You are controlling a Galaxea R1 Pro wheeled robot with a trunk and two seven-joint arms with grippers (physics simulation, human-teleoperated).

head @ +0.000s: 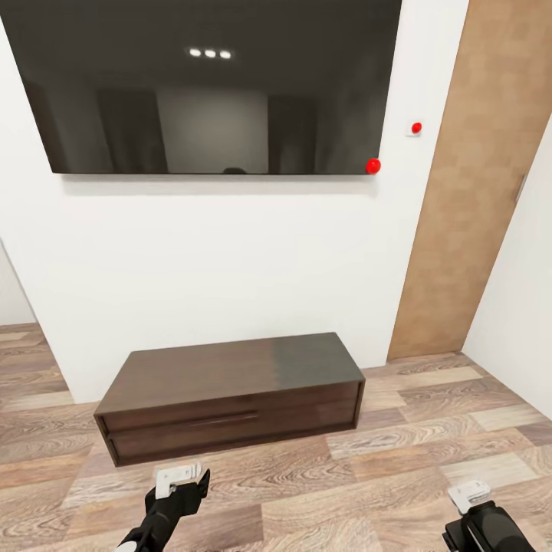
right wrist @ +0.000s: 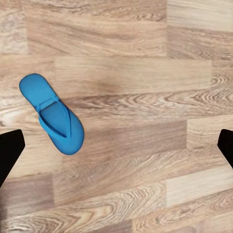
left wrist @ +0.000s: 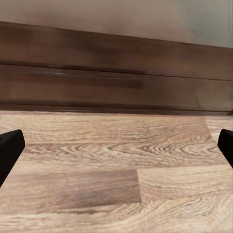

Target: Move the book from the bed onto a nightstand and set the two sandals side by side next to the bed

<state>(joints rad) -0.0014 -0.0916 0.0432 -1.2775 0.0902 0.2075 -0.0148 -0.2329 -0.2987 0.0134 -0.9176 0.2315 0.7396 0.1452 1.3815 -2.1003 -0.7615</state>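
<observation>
One bright blue sandal (right wrist: 53, 114) lies flat on the wooden floor, straps up, in the right wrist view. My right gripper (right wrist: 116, 150) hangs open above the floor, and the sandal sits off to the side near one dark fingertip (right wrist: 10, 150), not between the fingers. In the head view the right gripper (head: 479, 510) is at the lower right and the left gripper (head: 182, 487) at the lower left. The left gripper (left wrist: 116, 150) is open and empty, low over the floor, facing a cabinet front. The other sandal, the book, the bed and the nightstand are out of view.
A long low dark drawer cabinet (head: 230, 391) stands against the white wall straight ahead, under a large black screen (head: 207, 84). A brown door (head: 475, 192) is to the right, with a side wall (head: 521, 322) beyond it. Wood floor (head: 345, 491) lies between me and the cabinet.
</observation>
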